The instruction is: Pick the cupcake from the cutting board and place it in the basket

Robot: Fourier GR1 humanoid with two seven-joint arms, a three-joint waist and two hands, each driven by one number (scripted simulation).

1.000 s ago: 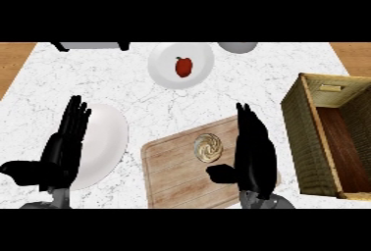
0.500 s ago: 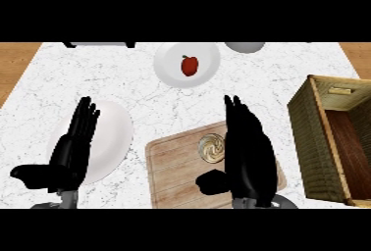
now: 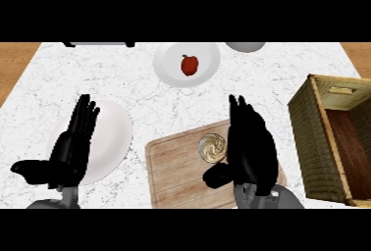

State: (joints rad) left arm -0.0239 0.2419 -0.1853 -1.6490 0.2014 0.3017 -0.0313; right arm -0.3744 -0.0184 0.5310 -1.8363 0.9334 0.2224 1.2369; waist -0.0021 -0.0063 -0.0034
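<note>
parking right hand (image 3: 250, 152) just right of cupcake (image 3: 212, 148) on cutting board (image 3: 174, 174), fingers straight and wide, holding nothing. probably risking knocking it over by swinging thumb in too low, way before reaching basket (image 3: 308, 139).

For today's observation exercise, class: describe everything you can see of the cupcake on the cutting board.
The cupcake is seen from above: a round top with a cream and brown swirl. It stands on the wooden cutting board, near its far edge. The open right hand lies at its right, hiding that rim; contact cannot be told.
</note>
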